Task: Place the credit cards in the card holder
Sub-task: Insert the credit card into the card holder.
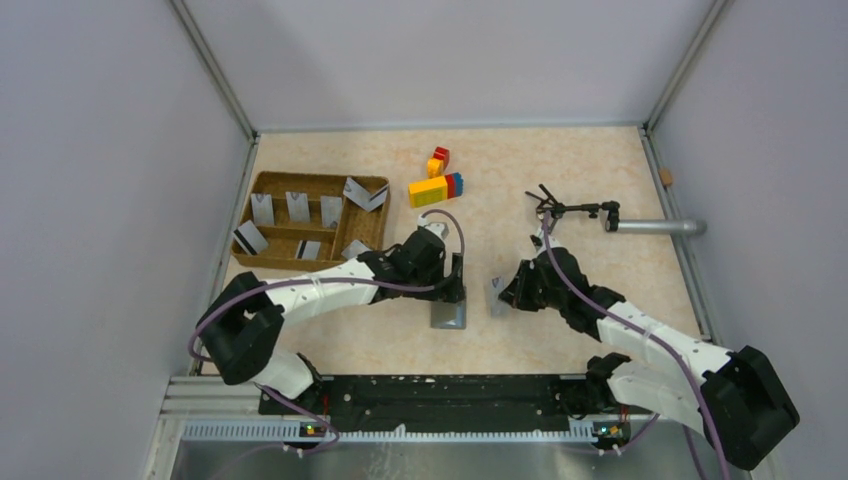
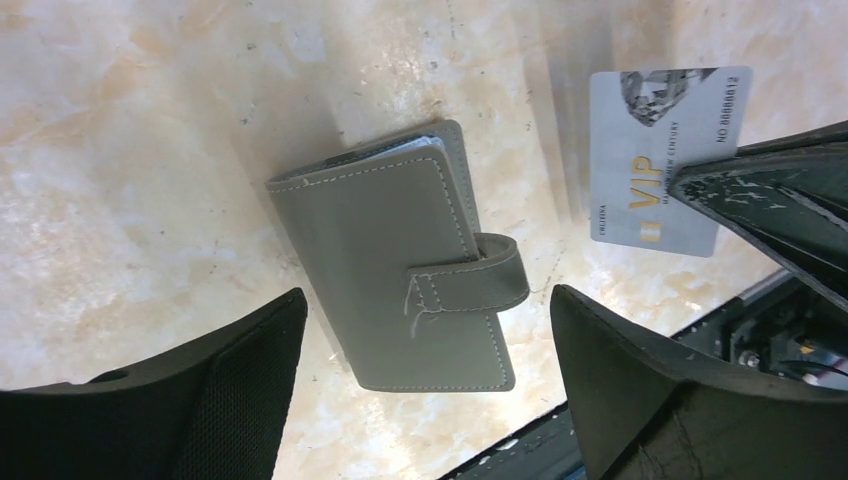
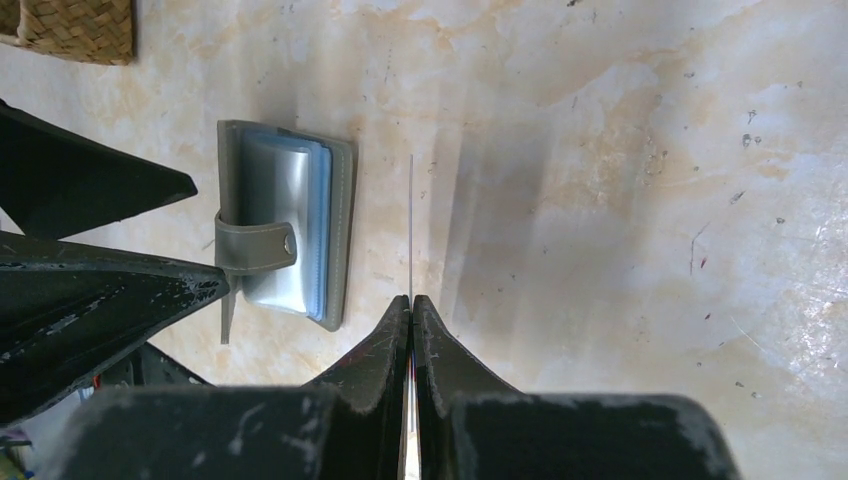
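From above, the left pincer [image 1: 453,292] covers the far edge of the card holder [image 1: 447,316]; the right wrist view shows the card [image 3: 411,225] edge-on, face unseen; the wicker tray [image 3: 75,28] is cut off at that view's corner; the tray's cards [image 1: 298,207] are unreadably small.

This is a robotics lab test cell. Plain grey panels [image 1: 100,150] set in metal posts [image 1: 215,70] box in a marble-look table [image 1: 560,170]. The cabled left arm [image 1: 320,290] and right arm [image 1: 650,335] are bolted to a slotted rail [image 1: 420,430] at its near edge. A pole [image 1: 655,227] juts in from the right. Toy bricks [image 1: 435,188] and a wicker tray [image 1: 262,265] of cards [image 1: 298,207] lie on the table.
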You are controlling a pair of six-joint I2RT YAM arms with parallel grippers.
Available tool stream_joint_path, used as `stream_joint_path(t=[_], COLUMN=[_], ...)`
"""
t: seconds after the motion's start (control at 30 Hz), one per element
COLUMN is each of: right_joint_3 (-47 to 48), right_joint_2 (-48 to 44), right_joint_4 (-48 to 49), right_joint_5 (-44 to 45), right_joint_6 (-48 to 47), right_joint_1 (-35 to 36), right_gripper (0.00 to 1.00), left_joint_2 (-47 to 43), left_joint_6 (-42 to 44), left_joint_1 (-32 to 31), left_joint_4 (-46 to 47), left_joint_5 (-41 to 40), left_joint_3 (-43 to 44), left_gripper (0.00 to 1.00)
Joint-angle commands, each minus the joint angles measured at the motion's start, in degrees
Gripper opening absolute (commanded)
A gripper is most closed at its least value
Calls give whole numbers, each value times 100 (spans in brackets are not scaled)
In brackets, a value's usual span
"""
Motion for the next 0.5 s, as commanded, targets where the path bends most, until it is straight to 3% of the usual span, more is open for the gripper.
stream_joint_path(t=[0.0,0.23,0.3,0.47], right_joint_3=[54,26,26,13], right_joint_2=[-119,-115,-127,-197], right_joint_4=[82,163,178,237], right_joint_5=[65,14,-28,-193], right_joint_6=[-26,-18,-22,-27], right_joint_1=[22,24,22,22], right_gripper=[0,0,0,0], left_joint_2=[251,747,855,618], left_joint_6=[248,432,452,355], left_joint_1=[-95,-344,-385,-410], left_joint_4=[-586,-1088,-1341,-1329], left_joint_5=[-323,-429,-584,-594], left_joint_3=[329,910,1014,827], left_gripper=[92,95,90,64])
